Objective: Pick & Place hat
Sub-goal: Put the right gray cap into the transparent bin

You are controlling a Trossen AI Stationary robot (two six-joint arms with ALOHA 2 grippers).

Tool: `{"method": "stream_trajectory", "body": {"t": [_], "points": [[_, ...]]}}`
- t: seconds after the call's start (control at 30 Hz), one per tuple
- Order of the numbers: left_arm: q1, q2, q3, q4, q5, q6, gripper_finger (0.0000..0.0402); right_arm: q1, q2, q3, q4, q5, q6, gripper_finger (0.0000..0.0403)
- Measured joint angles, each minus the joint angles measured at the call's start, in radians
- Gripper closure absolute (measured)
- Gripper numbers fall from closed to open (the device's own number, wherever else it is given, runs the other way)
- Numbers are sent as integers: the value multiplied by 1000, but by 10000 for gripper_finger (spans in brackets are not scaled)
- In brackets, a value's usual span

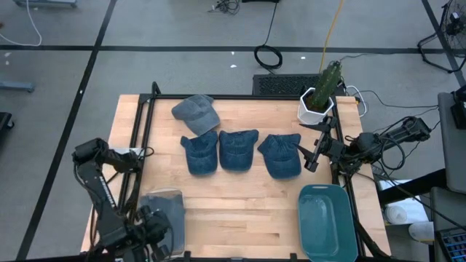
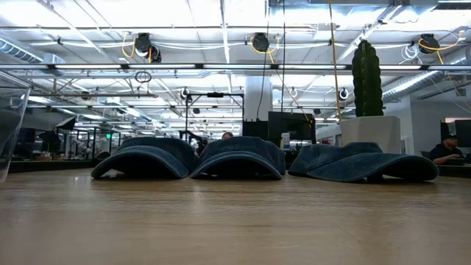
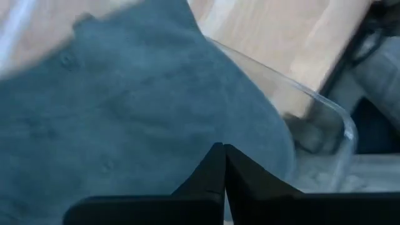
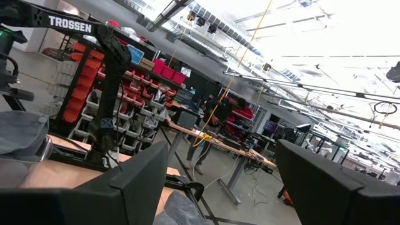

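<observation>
High view shows a wood table (image 1: 240, 222) w/ three dark blue hats in a row in the middle: left hat (image 1: 199, 153), middle hat (image 1: 238, 148) & right hat (image 1: 280, 154). They sit side by side, edges touching or nearly so. One lighter grey-blue hat (image 1: 196, 112) lies just behind the row, nearer the far left side. Left gripper (image 1: 151, 225) is at the near left corner, over a clear glass dish (image 1: 163, 207) that has a grey hat in it. Left wrist view shows its two dark fingers (image 3: 212, 175) pressed tight together, nothing between them, w/ the grey hat in the dish (image 3: 137, 119) right under them & the dish's glass rim beside it. Right gripper (image 1: 313, 154) is at the right side of the table, just beside the right hat, not touching it as far as I can tell. Its fingers (image 4: 144, 181) are spread wide apart w/ nothing between them in the right wrist view. A teal tray (image 1: 326, 222) sits at the near right corner. A cactus in a white pot (image 1: 320, 98) stands at the far right corner. Low view shows the three dark hats lined up on the wood, w/ the cactus behind the right one & a person far off in the room at the right edge
</observation>
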Motion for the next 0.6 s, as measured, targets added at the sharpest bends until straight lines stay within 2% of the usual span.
{"method": "stream_trajectory", "body": {"t": [0.1, 0.23, 0.37, 0.6], "points": [[-20, 12, 0, 7, -35, -37, 400, 0, 0, 0, 0, 0, 0, 123], [-14, 50, -3, -6, -33, -55, 400, 0, 0, 0, 0, 0, 0, 123], [21, 88, -30, 9, 22, -55, 400, 0, 0, 0, 0, 0, 0, 124], [104, 92, -137, 165, 183, -25, 399, 0, 0, 0, 0, 0, 0, 124]]}}
